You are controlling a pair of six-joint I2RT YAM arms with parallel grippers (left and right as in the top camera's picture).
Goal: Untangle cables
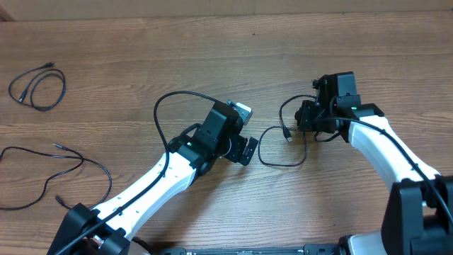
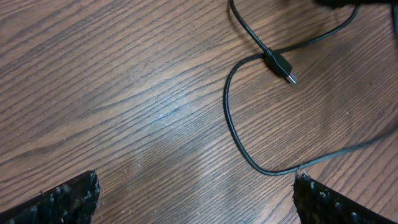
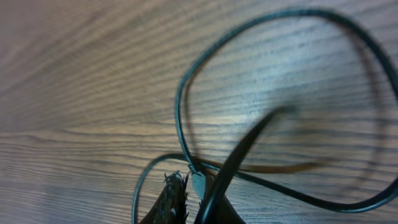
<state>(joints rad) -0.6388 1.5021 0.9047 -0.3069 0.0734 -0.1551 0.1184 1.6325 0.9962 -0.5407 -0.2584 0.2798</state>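
Beside the spread left tool (image 1: 245, 132), right tool (image 1: 306, 122) clamps the looped cable (image 1: 260, 150); two cables (image 1: 64, 85) lie apart.

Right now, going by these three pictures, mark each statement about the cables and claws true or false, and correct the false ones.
1. The left claw stands wide open. True.
2. All three cables lie in one tangled heap. False: the top-left cable and the lower-left cable lie apart from each other on the left, and only the middle cable is between the claws.
3. The middle cable's plug tip lies free on the table. True.
4. The left claw grips the middle cable. False: it holds nothing, while the right claw pinches that cable.
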